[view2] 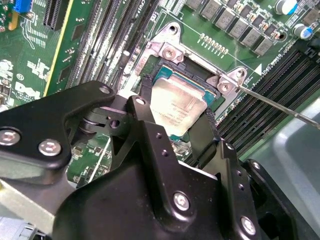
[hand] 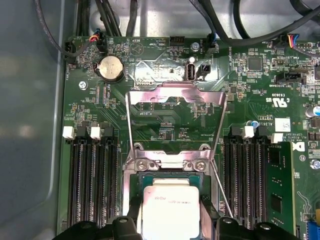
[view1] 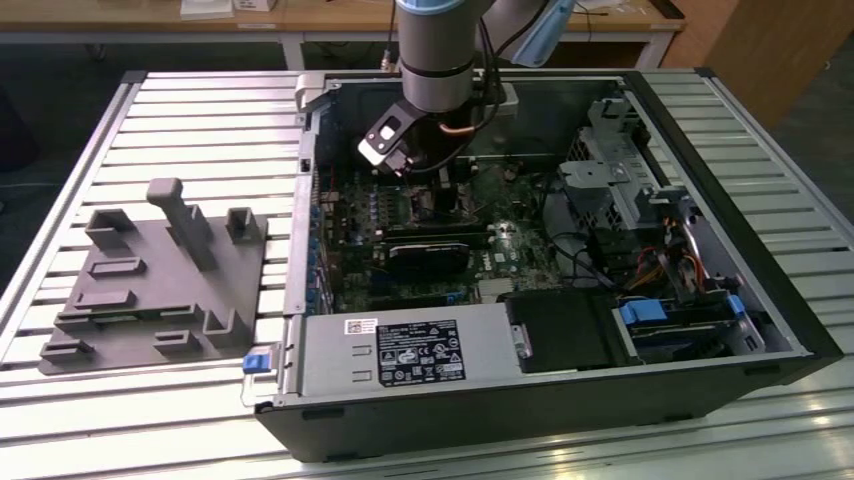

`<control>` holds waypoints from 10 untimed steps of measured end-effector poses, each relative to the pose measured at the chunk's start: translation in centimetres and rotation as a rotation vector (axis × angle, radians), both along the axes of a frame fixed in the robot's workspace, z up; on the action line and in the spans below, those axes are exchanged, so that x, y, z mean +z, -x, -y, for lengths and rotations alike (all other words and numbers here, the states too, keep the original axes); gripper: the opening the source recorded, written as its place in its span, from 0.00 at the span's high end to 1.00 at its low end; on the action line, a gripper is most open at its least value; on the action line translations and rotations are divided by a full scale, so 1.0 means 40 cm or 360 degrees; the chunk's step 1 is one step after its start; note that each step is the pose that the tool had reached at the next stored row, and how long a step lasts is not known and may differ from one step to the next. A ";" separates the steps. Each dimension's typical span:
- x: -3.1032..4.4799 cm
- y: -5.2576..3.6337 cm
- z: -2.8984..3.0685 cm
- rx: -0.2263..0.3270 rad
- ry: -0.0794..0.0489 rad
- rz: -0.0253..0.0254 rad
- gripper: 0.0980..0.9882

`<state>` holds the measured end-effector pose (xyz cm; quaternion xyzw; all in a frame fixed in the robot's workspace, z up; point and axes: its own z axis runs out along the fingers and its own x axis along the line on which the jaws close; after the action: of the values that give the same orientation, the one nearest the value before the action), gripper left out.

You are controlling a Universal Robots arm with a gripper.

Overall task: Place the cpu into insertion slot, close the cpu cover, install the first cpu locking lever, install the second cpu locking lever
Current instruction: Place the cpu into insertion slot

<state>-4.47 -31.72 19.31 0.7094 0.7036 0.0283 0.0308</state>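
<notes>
The cpu (view2: 175, 107), a small square chip with a pale metal top, sits between the black fingers (view2: 145, 97) of my gripper (view2: 176, 111), which is open. It rests in the insertion slot (view2: 195, 80), whose dark inside and metal rim show around it. In the first wrist view the cpu (hand: 170, 210) lies just before the hinge of the cpu cover (hand: 210, 96), a silvery frame swung up and open. A thin wire locking lever (hand: 221, 192) slants beside the socket, also as the lever (view2: 280, 106). In the exterior view my gripper (view1: 430, 185) reaches into the case.
Black memory slots (hand: 92, 185) flank the socket on both sides. A coin battery (hand: 110, 67) and cables lie beyond the cover. The open case holds a black graphics card (view1: 427, 255), a power supply (view1: 400, 350) and drive bays (view1: 627, 190). A grey fixture (view1: 154, 280) sits outside.
</notes>
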 end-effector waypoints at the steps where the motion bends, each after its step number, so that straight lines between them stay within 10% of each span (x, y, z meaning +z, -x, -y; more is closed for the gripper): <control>1: 0.000 0.000 0.000 0.0000 0.0000 -0.00002 0.49; 10: 0.010 0.000 0.000 0.0000 0.0000 -0.00003 0.42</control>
<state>-4.47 -31.72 19.72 0.7095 0.7035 0.0281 0.0308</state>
